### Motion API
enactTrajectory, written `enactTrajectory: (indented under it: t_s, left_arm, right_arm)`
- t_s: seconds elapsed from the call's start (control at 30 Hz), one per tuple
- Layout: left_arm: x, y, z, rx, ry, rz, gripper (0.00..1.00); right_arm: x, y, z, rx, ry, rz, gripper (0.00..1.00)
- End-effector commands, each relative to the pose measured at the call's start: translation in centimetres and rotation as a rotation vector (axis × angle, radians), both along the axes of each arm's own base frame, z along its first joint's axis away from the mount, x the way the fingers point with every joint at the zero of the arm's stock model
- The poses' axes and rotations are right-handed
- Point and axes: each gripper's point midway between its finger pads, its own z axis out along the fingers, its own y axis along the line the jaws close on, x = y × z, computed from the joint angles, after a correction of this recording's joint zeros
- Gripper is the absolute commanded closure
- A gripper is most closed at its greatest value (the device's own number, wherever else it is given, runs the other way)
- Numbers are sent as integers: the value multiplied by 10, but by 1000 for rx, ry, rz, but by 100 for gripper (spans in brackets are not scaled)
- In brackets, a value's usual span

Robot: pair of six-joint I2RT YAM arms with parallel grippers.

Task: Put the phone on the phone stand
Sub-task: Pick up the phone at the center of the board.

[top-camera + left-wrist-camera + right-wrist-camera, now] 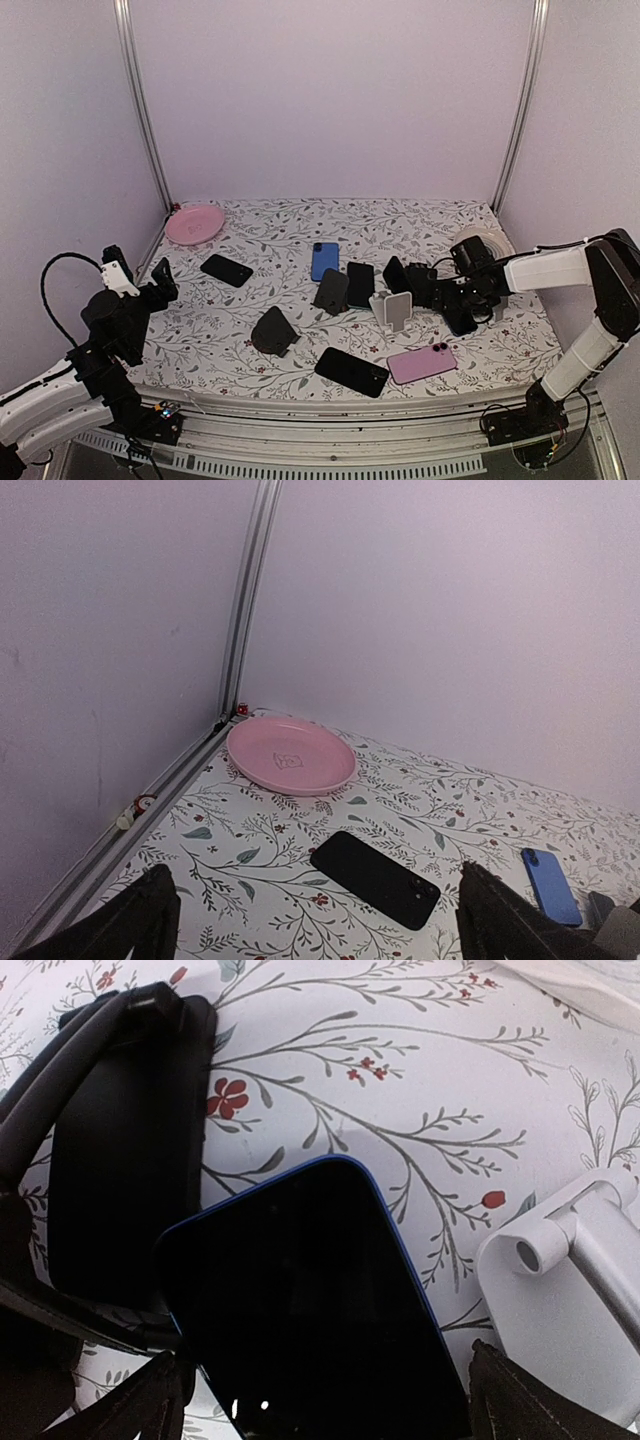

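1. Right now, I judge the step in hand to be the pick-up. The right gripper (320, 1375) hovers over the phone (300, 1300), which fills the lower middle of the right wrist frame, dark face up, with a blue rim.
2. Its jaws stand spread wide, one finger at each lower corner, flanking the phone's long edges. I see no squeeze, so I take the phone as released, not grasped.
3. The stand (570, 1300) sits at the right edge of that frame, just beside the phone but apart from it, with its hinge showing.
4. The left gripper (318, 885) is spread too, grasping nothing, at the lower left of the top frame.
5. Next I would clamp the long edges, lift, tip the phone upright, bring it to the stand's face and lower its bottom edge on. A black object (130, 1160) at upper left crowds the approach.
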Motion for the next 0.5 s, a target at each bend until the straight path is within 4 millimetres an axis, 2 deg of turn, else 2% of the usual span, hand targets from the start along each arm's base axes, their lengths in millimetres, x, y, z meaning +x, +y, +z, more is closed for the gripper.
enactTrajectory:
  t_s: [0.0,0.27,0.47]
  left_arm:
    - [0,4,-5,-2,4,10,3]
    - [0,3,-4,-2,4,8,3]
    - [-1,4,-5,-4,2,9,3]
  right_arm:
    - [-11,12,-8,-8,39,26,0]
    - [-26,40,8,-19,20,77,5]
    - [-27,31,11,-75,11,52,5]
